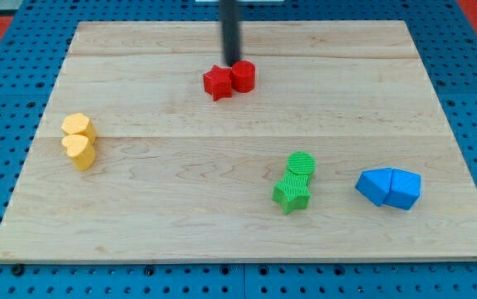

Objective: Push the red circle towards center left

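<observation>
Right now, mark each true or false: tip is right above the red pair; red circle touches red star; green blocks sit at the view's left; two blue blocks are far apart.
1. My tip stands just above the red circle block and red star block: true.
2. The red circle touches the red star: true.
3. The green circle block and green star block sit at the view's left: false, they are right of centre, low.
4. The two blue blocks lie far apart: false, they touch.
</observation>
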Robot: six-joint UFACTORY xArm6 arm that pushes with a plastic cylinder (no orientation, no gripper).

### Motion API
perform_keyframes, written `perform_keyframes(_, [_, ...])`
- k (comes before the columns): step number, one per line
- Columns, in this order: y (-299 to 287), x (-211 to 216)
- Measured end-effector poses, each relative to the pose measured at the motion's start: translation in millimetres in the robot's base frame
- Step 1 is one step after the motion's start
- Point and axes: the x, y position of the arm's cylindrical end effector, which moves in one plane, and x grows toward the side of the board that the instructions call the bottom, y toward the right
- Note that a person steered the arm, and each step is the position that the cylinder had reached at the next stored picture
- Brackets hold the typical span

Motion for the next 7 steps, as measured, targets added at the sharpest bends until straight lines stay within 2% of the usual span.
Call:
perform_keyframes(1, [11.3, 70.0])
perform_keyframes(2, [2.0, -9.2])
perform_keyframes(3, [-32.4, -22.5])
perform_keyframes(4, [-63.2, 30.0])
perform_keyframes(5, [13.8, 106.5])
perform_keyframes(6, [49.2, 93.2])
perform_keyframes(7, [-47.2, 77.6])
